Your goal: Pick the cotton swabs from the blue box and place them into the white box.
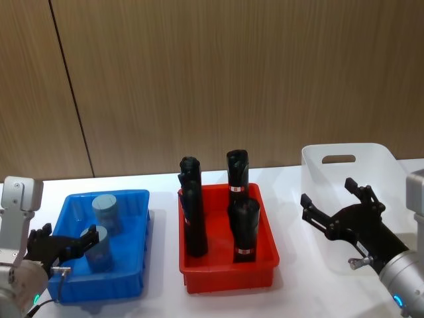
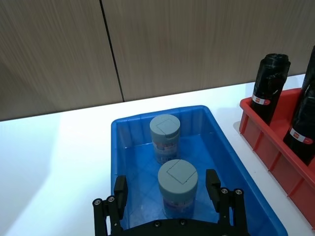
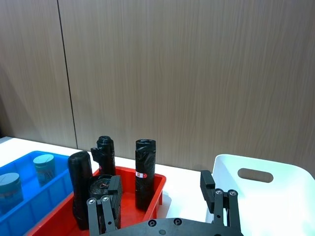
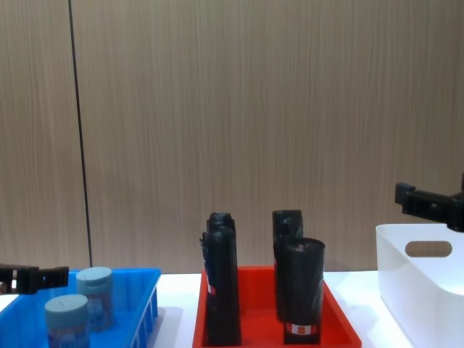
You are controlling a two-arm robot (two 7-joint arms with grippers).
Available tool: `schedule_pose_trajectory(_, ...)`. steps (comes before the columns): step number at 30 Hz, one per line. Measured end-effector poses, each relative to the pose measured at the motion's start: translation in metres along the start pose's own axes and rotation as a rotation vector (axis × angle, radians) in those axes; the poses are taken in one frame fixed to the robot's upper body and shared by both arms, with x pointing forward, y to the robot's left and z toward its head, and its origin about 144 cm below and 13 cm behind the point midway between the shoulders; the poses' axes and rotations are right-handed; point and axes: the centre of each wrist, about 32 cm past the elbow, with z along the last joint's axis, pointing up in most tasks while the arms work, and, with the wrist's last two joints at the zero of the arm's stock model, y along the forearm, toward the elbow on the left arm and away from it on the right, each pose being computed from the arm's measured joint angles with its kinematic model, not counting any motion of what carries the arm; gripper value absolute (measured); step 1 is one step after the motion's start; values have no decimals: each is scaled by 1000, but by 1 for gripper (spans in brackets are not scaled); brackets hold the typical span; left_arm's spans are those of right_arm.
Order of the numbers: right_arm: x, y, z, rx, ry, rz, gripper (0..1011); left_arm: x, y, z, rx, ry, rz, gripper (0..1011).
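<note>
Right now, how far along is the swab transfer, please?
Nothing delivered: the white box looks empty. In hand: the open left pincer straddles the nearer jar in the blue box, ungripped. Left: it and the farther jar. Right pincer hovers open by the white box.

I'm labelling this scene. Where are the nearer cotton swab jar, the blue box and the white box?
Nearer cotton swab jar (image 2: 177, 177): left wrist view, lid.
Blue box (image 2: 157, 114): left wrist view, far rim.
White box (image 1: 374, 165): head view, far wall beside handle cutout.

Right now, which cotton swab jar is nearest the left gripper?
The front jar in the blue box, on the robot's side: the left gripper frames it between open fingers, while the other jar stands behind it.
</note>
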Motion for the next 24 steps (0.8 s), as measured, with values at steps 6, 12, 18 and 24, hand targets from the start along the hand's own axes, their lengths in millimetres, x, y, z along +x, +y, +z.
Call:
schedule_pose_trajectory(6,0,0,0,0,0,0,1002,6,-8,-1,27,20,-6,1004)
schedule_pose_trajectory(12,0,0,0,0,0,0,1002,10,-15,-1,47,33,-24,1004)
schedule_pose_trajectory(18,0,0,0,0,0,0,1002,14,-23,-2,68,48,-45,1004)
schedule_pose_trajectory(24,0,0,0,0,0,0,1002,16,-30,-4,87,60,-60,1004)
